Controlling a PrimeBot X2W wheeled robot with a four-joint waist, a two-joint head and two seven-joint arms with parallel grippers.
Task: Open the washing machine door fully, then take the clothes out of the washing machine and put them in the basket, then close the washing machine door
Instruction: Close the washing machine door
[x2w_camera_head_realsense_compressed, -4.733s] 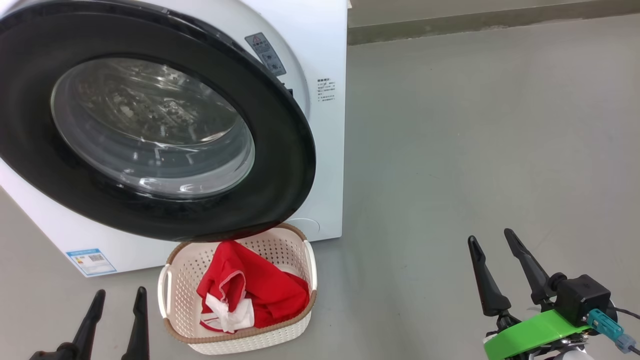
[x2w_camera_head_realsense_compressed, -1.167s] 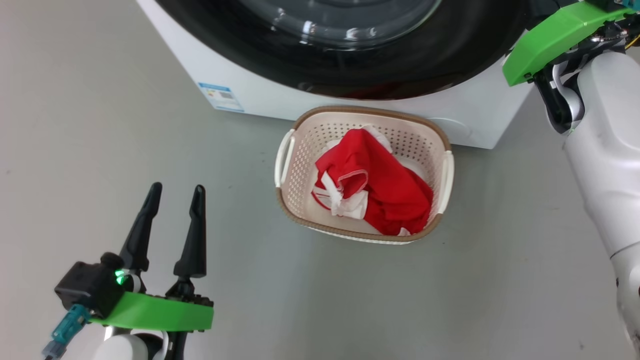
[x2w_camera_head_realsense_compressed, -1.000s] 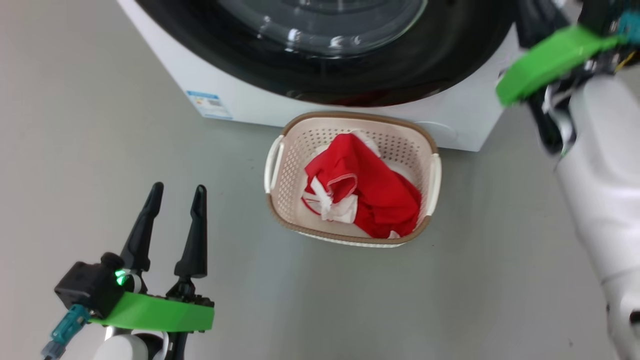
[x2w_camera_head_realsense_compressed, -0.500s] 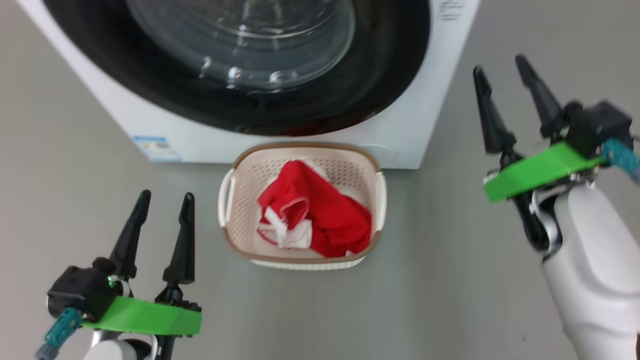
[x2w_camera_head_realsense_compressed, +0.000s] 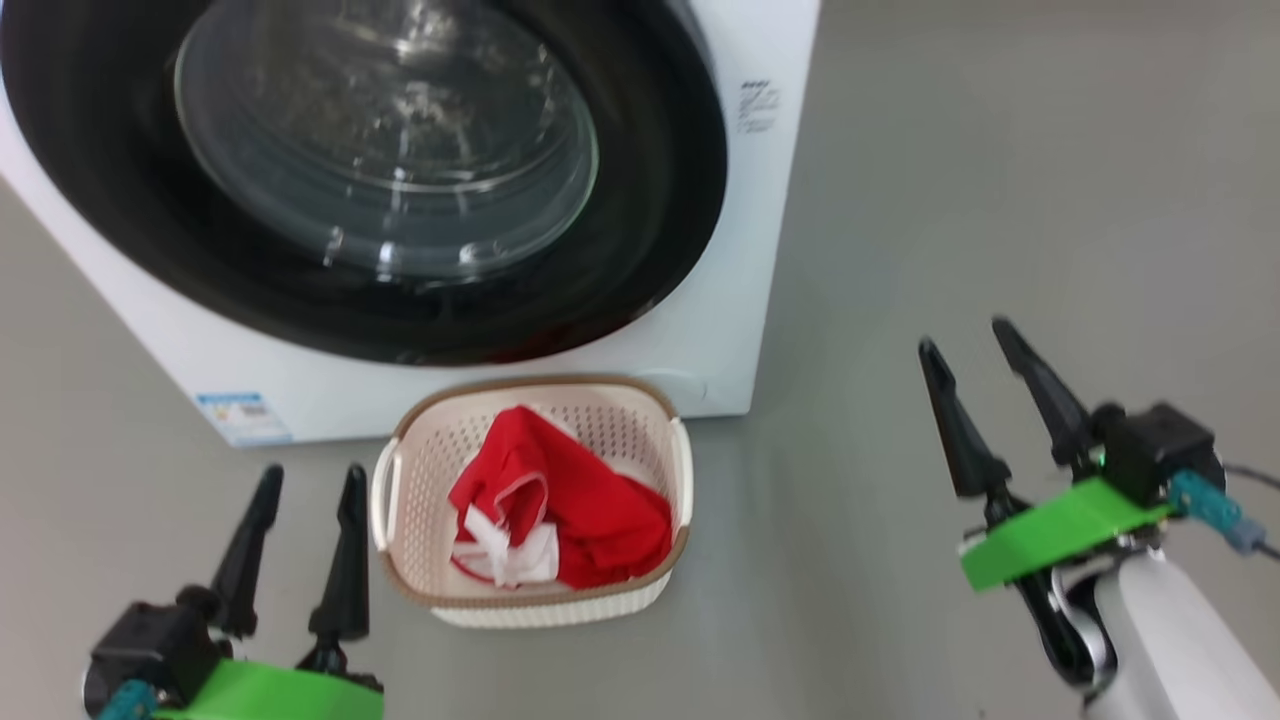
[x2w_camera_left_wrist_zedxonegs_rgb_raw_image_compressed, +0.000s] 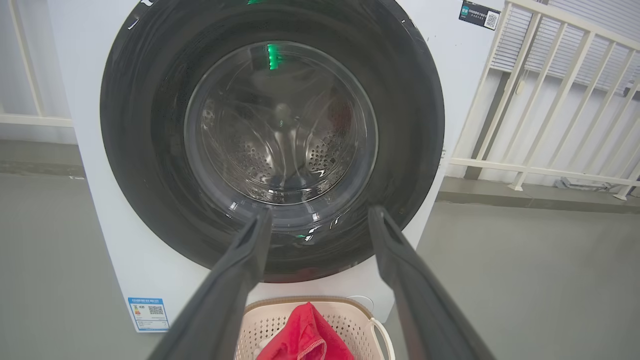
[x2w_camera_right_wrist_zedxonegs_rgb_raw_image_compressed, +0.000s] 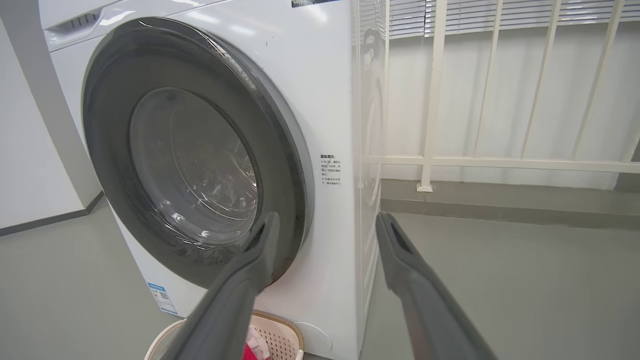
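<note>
The white washing machine (x2w_camera_head_realsense_compressed: 745, 250) fills the upper left of the head view, and its black-rimmed glass door (x2w_camera_head_realsense_compressed: 390, 170) lies flat against the front. In front of it on the floor stands the cream basket (x2w_camera_head_realsense_compressed: 672, 470) with the red clothes (x2w_camera_head_realsense_compressed: 590, 520) inside. My left gripper (x2w_camera_head_realsense_compressed: 305, 485) is open at the lower left, beside the basket. My right gripper (x2w_camera_head_realsense_compressed: 962, 335) is open at the right, away from the machine, holding nothing. The left wrist view faces the door (x2w_camera_left_wrist_zedxonegs_rgb_raw_image_compressed: 150, 125) head-on, with basket (x2w_camera_left_wrist_zedxonegs_rgb_raw_image_compressed: 370, 320) and clothes (x2w_camera_left_wrist_zedxonegs_rgb_raw_image_compressed: 305, 340) below. The right wrist view shows the door (x2w_camera_right_wrist_zedxonegs_rgb_raw_image_compressed: 110, 150) from the right side.
A white railing (x2w_camera_right_wrist_zedxonegs_rgb_raw_image_compressed: 435, 100) runs along the wall behind and to the right of the machine, also seen as a railing (x2w_camera_left_wrist_zedxonegs_rgb_raw_image_compressed: 525, 100) in the left wrist view. Grey floor (x2w_camera_head_realsense_compressed: 1000, 200) stretches to the right of the machine.
My right gripper has stayed open and drawn back from the right edge of the machine. The head camera has swung, shifting the whole picture. The door now sits flush against the machine.
</note>
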